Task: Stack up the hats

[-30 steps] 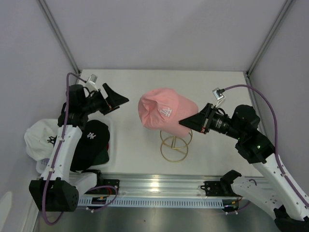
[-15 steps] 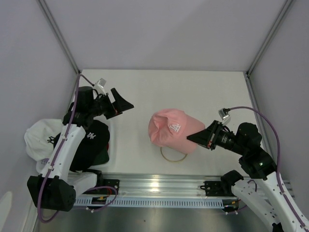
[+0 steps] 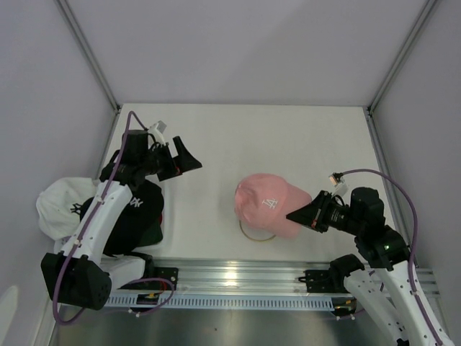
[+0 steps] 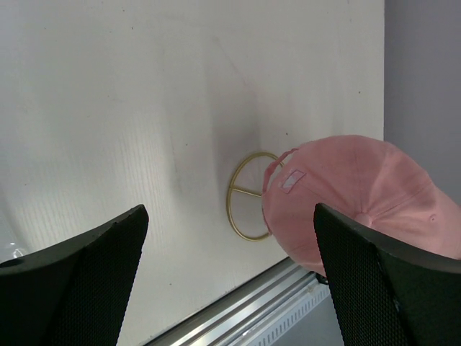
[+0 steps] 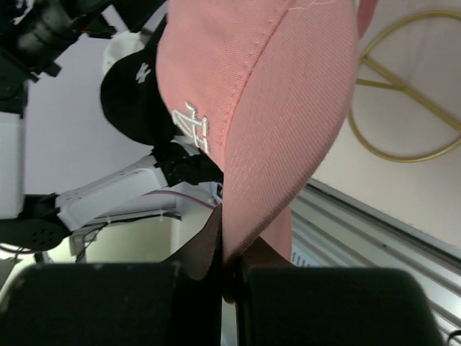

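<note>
My right gripper [image 3: 297, 214] is shut on the brim of the pink hat [image 3: 265, 205], holding it low over the gold wire-ring stand [image 3: 251, 233] near the table's front edge. The pink hat also shows in the right wrist view [image 5: 266, 94] and the left wrist view [image 4: 360, 194]. My left gripper [image 3: 189, 160] is open and empty, hovering left of centre, well apart from the pink hat. A black hat with a white logo [image 3: 134, 214] and a white hat [image 3: 59, 205] lie in the white basket at the left. These hats also show in the right wrist view.
The gold stand lies on the table, mostly under the pink hat; it also shows in the left wrist view [image 4: 241, 194] and the right wrist view [image 5: 403, 108]. The white mesh basket [image 3: 63, 249] sits at the table's left edge. A metal rail [image 3: 238, 277] runs along the front.
My right gripper has pulled the pink hat down and to the right, toward the front edge. My left gripper has shifted slightly right and stays open.
</note>
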Tool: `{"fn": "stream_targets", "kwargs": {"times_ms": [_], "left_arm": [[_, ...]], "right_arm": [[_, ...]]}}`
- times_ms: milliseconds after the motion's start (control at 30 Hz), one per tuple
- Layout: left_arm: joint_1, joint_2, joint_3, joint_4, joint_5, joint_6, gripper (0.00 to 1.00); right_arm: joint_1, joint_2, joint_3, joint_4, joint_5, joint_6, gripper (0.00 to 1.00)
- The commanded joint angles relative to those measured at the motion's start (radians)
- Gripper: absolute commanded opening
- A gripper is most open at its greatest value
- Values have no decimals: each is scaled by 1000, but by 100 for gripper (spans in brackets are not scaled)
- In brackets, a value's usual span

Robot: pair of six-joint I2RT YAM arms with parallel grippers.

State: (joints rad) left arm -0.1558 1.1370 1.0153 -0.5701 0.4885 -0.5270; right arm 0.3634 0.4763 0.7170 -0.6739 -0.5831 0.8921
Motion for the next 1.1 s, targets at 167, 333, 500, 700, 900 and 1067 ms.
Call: {"fn": "stream_targets", "kwargs": {"times_ms": [167,333,500,700,900,1067], "left_arm": [[-8,-5,40,-24,-57,68,99],[-8,-3,48,-37,-70,81,99],[-8,-11,51,-48,-82,90,99],[-14,-13,58,-54,-88,101,99],[-27,-8,83,-79,-105,116,99],[-37,-14,88,-79,-117,117,99]], "right_arm": [[-119,48,-40,-133,6,-140,0],[-201,97,-128,-73,-90,-122,0],[-270,119,-189,16,-179,-173,3],[-303,134,-284,172,-218,-190,9],[-317,231,-380,269,-210,-220,16],[-323,254,-318,257,-173,-268,46]]}}
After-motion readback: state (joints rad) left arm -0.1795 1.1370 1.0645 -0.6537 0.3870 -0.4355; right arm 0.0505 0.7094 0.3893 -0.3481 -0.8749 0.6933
